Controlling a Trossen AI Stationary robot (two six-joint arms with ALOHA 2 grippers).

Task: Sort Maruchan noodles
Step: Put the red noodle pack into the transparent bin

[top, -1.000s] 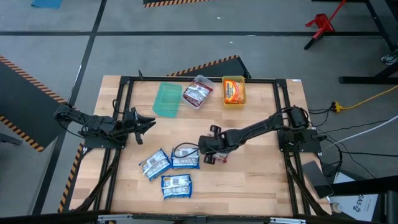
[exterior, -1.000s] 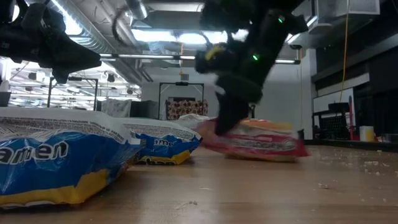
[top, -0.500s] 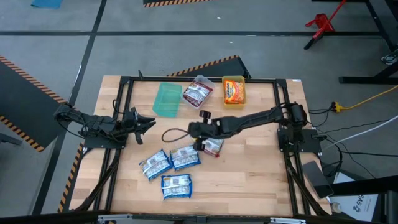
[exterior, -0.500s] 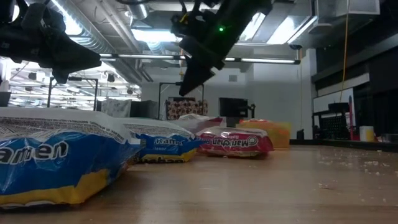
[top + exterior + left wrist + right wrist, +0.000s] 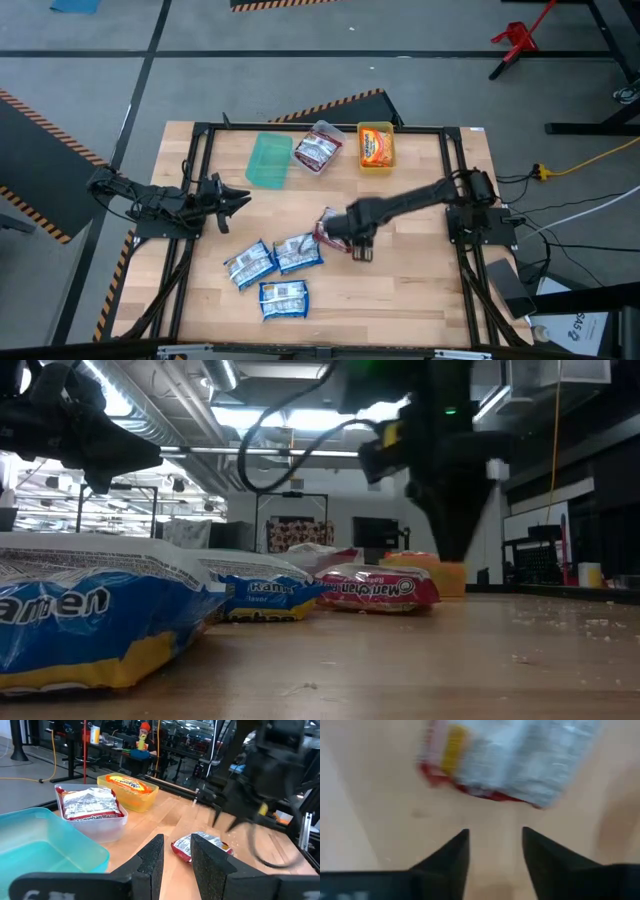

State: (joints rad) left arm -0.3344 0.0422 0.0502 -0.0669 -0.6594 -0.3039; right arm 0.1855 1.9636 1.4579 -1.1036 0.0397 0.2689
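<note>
A red packet of Maruchan noodles [image 5: 330, 228] [image 5: 510, 760] lies flat on the wooden table. My right gripper [image 5: 362, 250] [image 5: 495, 845] hangs open just to its near right side, pointing down over bare wood and touching nothing. Three blue packets [image 5: 298, 252] [image 5: 248, 264] [image 5: 284, 298] lie flat to the left of the red one. My left gripper [image 5: 243, 197] [image 5: 176, 852] waits open and level at the table's left side, holding nothing.
Along the far edge stand a green bin [image 5: 268, 160], a clear bin [image 5: 318, 148] with a red packet in it, and a yellow bin [image 5: 376, 145] with an orange packet in it. Black frame rails [image 5: 452, 180] run along the table's sides.
My right gripper was on the red packet a second ago and has come off it. It rose and swung toward the far left, then came back to the packet's near right side, tipping to point straight down. The red packet now lies still on the table beside the blue ones.
</note>
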